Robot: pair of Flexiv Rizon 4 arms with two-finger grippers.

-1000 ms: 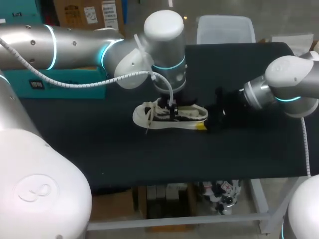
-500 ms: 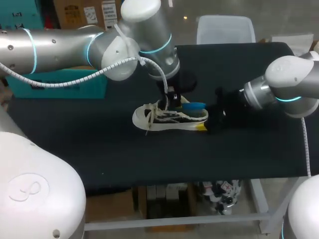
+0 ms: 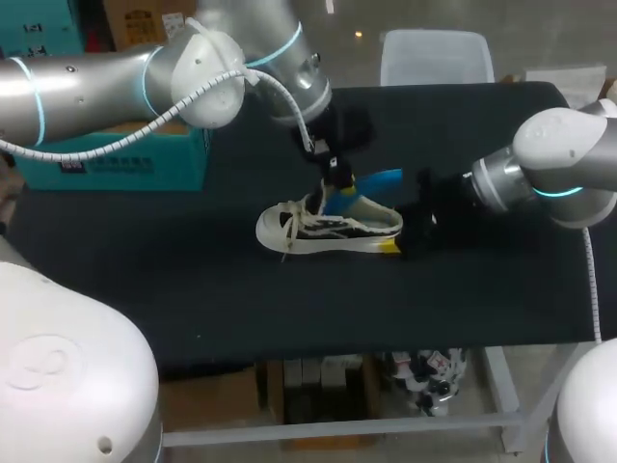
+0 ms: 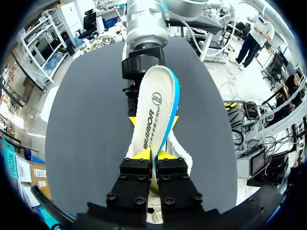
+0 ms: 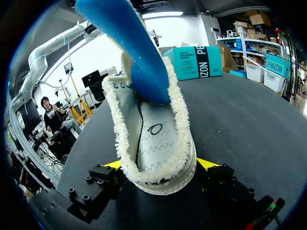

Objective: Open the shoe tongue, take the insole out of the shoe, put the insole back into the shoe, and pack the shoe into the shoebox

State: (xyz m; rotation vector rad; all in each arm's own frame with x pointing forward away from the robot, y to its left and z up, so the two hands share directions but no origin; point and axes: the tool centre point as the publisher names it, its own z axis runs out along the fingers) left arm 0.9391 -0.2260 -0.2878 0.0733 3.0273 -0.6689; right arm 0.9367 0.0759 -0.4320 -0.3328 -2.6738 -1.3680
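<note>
A white sneaker (image 3: 323, 230) with black trim stands upright mid-table on the black cloth. My right gripper (image 3: 397, 243) holds its heel, with the yellow tips pressed against both sides of the shoe (image 5: 154, 143). My left gripper (image 4: 154, 156) is shut on the insole's edge near its middle. The insole is white on top and blue underneath. It slants up out of the shoe opening (image 3: 366, 190), and its lower end is still inside the shoe. The blue underside (image 5: 128, 43) rises over the heel in the right wrist view. The teal shoebox (image 3: 130, 154) stands at the table's left.
The black tabletop (image 3: 463, 299) spreads bare in front of the shoe and to its right. My left arm (image 3: 116, 77) crosses above the shoebox and the table's back left. The shoebox (image 5: 194, 62) also shows beyond the shoe's toe.
My left gripper has lifted up and toward the table's back, drawing the blue insole partly out of the shoe. The right gripper and the shoe have stayed put.
</note>
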